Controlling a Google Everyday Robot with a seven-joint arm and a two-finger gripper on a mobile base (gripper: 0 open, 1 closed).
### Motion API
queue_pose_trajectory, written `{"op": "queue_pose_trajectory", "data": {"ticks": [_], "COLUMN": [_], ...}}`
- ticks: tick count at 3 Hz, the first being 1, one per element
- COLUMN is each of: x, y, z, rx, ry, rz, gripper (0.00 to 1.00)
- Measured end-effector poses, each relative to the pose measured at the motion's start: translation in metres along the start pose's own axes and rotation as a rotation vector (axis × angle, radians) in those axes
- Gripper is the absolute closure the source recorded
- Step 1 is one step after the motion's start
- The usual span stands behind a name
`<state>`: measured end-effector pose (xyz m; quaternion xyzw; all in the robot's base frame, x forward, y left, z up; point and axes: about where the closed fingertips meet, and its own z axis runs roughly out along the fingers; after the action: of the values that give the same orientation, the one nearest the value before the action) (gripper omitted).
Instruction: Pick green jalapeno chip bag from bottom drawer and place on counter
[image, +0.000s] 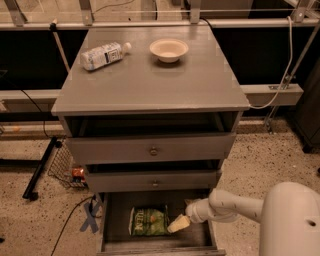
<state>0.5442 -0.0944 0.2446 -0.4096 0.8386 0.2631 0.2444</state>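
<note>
The green jalapeno chip bag (148, 221) lies flat on the floor of the open bottom drawer (117, 235), left of centre. My gripper (178, 223) reaches into the drawer from the right on a white arm and sits just right of the bag, close to its right edge. It holds nothing that I can see. The counter (150, 82) is the grey top of the cabinet, above the two upper drawers.
A clear plastic water bottle (102, 55) lies on its side at the counter's back left. A cream bowl (169, 49) stands at the back centre. The two upper drawers (152, 148) stand slightly open. A cable and small items lie on the floor to the left.
</note>
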Motion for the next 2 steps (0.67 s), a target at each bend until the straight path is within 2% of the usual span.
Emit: {"op": "queue_pose_trajectory", "data": {"ticks": [2], "x": [0.001], "y": [-0.011], "z": [0.056], "rx": [0.077], "ry": [0.069], "rz": [-0.053], "gripper": [0.0]}}
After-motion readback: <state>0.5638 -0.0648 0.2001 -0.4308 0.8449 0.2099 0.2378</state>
